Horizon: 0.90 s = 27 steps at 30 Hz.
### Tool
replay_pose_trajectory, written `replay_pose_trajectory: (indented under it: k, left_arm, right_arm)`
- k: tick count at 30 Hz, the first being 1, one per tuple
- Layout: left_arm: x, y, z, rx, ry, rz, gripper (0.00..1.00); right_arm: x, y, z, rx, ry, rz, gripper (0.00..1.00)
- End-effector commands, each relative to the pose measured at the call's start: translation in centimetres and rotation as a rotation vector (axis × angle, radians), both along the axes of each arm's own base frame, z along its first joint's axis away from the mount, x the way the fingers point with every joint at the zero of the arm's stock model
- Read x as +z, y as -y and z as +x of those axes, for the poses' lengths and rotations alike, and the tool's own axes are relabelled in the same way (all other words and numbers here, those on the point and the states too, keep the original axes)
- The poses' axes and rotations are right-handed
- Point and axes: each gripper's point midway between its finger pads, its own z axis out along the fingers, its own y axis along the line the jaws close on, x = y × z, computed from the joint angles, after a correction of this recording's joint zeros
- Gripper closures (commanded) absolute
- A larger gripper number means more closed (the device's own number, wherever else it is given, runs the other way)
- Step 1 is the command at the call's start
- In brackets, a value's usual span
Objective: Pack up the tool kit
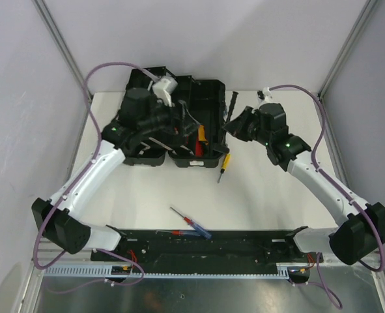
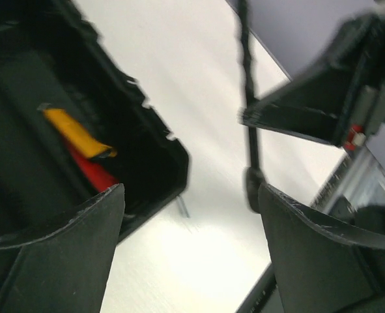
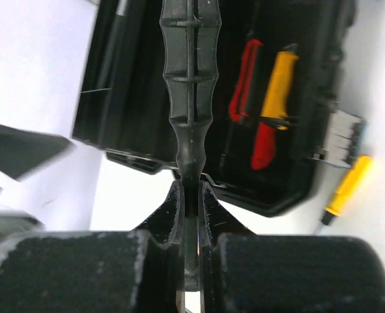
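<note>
I have the toolbox (image 1: 208, 91) lying open at the far middle of the surface (image 1: 264, 195). In the right wrist view a red-handled tool (image 3: 244, 78) and a yellow-handled tool (image 3: 278, 81) lie side by side inside its right part.

The right gripper (image 3: 190, 192) sits just right of the box. Its jaws are clamped on the shaft of a black-handled tool (image 3: 189, 98), right below the ribbed grip. The grip points toward the far side, over the box's rim.

The left arm reaches over the left half of the box. The left gripper (image 2: 191, 195) looks out past the box's right wall, and its jaws are spread wide with nothing between them.

A yellow-handled screwdriver (image 1: 225, 161) lies on the surface just off the near right corner of the box, touching neither gripper. Well nearer to the arm bases, about mid-surface, a small blue-handled screwdriver (image 1: 200, 230) lies at a slant. A red-handled one (image 1: 177, 232) lies just left of it, by the base rail (image 1: 244, 244); I cannot tell whether those two touch.
</note>
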Motion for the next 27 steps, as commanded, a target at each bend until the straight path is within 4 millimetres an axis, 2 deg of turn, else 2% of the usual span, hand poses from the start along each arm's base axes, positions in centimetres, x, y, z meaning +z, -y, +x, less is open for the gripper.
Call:
replay_pose_trajectory:
  k: [1,3,7,10,18,23,25,27]
  left_arm:
    - [-0.9,5.4,-2.9,-0.17,0.007,-0.052,0.14]
    - [-1.6,6.8,-3.4,-0.19,0.0,-0.063,0.14]
    - [-3.0,8.2,-3.0,-0.19,-0.021,-0.053,0.14]
    - [-4.1,8.9,-2.7,-0.19,-0.048,-0.043,0.2]
    - [-5.2,9.6,-2.3,-0.192,-0.078,-0.035,0.6]
    - [-5.8,9.9,-2.3,-0.2,-0.081,-0.021,0.79]
    - [-6.0,9.8,-2.2,-0.192,-0.075,-0.012,0.91]
    - [-6.1,9.6,-2.0,-0.18,-0.069,-0.004,0.98]
  right_arm:
    - [5.3,-2.8,0.5,0.034,0.083,0.184,1.0]
    - [5.9,-3.4,0.4,0.051,0.088,0.215,1.0]
    - [6.4,-4.1,-0.1,0.08,0.09,0.234,1.0]
    - [6.6,-4.3,-0.4,0.093,0.092,0.238,1.0]
    - [6.3,-4.9,-0.7,0.109,0.09,0.225,1.0]
    - [5.4,-5.4,-0.8,0.111,0.092,0.181,1.0]
    - [4.8,-5.6,-0.8,0.106,0.092,0.155,1.0]
    - [4.4,-5.6,-0.9,0.102,0.094,0.131,1.0]
